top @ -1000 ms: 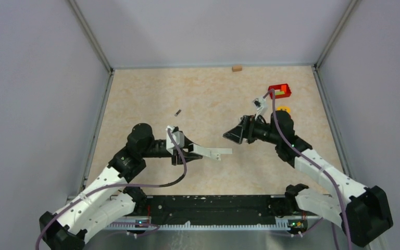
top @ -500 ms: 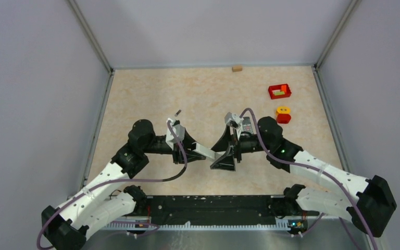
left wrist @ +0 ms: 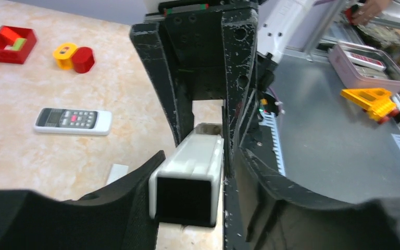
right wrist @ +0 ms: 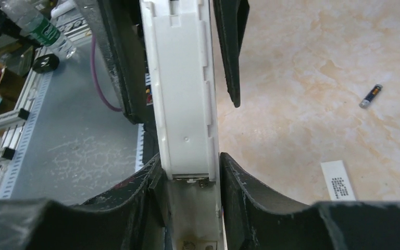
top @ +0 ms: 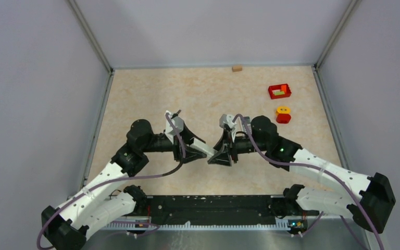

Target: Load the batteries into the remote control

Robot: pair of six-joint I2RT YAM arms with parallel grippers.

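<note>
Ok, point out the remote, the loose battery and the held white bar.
remote (left wrist: pixel 73 121), left wrist view, on its button face.
battery (right wrist: pixel 371 96), right wrist view, middle of its body.
white bar (right wrist: pixel 185 94), right wrist view, on its flat face.

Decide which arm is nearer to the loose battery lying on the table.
Left. The battery lies just beyond the wrist of the left arm; the right arm is farther off, across the white bar held between them.
</note>
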